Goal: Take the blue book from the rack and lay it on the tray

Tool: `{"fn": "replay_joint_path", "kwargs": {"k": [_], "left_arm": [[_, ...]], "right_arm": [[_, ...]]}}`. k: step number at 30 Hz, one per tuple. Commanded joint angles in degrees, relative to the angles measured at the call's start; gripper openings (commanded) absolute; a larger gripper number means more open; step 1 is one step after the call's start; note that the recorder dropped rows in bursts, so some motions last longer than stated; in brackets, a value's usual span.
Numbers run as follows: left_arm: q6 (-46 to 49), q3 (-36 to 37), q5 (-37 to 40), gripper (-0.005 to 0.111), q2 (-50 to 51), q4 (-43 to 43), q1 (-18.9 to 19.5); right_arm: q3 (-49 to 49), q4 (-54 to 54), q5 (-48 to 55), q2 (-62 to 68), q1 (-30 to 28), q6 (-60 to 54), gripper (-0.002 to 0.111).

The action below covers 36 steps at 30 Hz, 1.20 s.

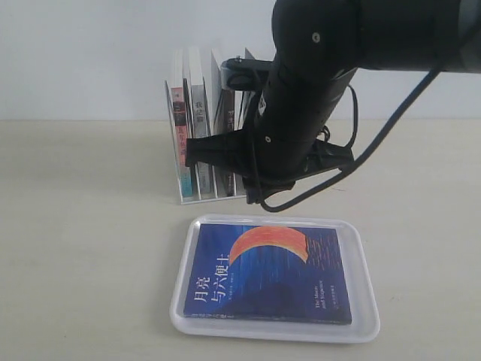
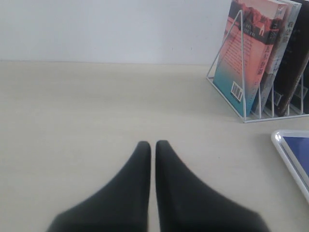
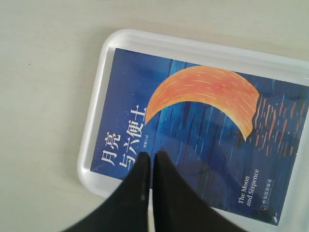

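Both left fingers [image 2: 140,164] and right fingers [image 3: 137,179] closed, empty | blue book [image 1: 270,274] flat in rounded white tray [image 1: 362,278]

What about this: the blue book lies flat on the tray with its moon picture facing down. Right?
Not quite. The blue book does lie flat on the tray, but its moon picture faces up, not down. The right wrist view shows it.
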Motion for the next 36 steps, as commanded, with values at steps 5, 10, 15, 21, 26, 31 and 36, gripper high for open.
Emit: {"fn": "replay_joint_path", "kwargs": {"k": [5, 10, 15, 21, 26, 31, 36], "left_arm": [[0.0, -0.1, -0.2, 0.004, -0.2, -0.2, 0.1], [0.0, -0.1, -0.2, 0.004, -0.2, -0.2, 0.1], [0.0, -0.1, -0.2, 0.004, -0.2, -0.2, 0.1], [0.0, -0.1, -0.2, 0.004, -0.2, -0.2, 0.1], [0.0, -0.1, -0.2, 0.004, -0.2, -0.2, 0.1], [0.0, -0.1, -0.2, 0.004, -0.2, -0.2, 0.1], [0.0, -0.1, -0.2, 0.004, -0.2, -0.2, 0.1]], "right_arm": [[0.2, -0.5, -0.9, -0.7, -0.1, -1.0, 0.001], [0.2, -0.5, -3.3, -0.7, -0.1, -0.7, 0.001], [0.2, -1.1, -9.5, -0.7, -0.1, -0.7, 0.001], [7.1, -9.1, -12.4, -8.7, -0.1, -11.6, 0.001], [19.8, -19.0, -21.6, -23.9, -0.1, -11.6, 0.001], [27.8, -22.6, -23.6, -34.2, -0.1, -11.6, 0.001], [31.9, -24.7, -24.5, -40.3, -0.1, -11.6, 0.001]]}}
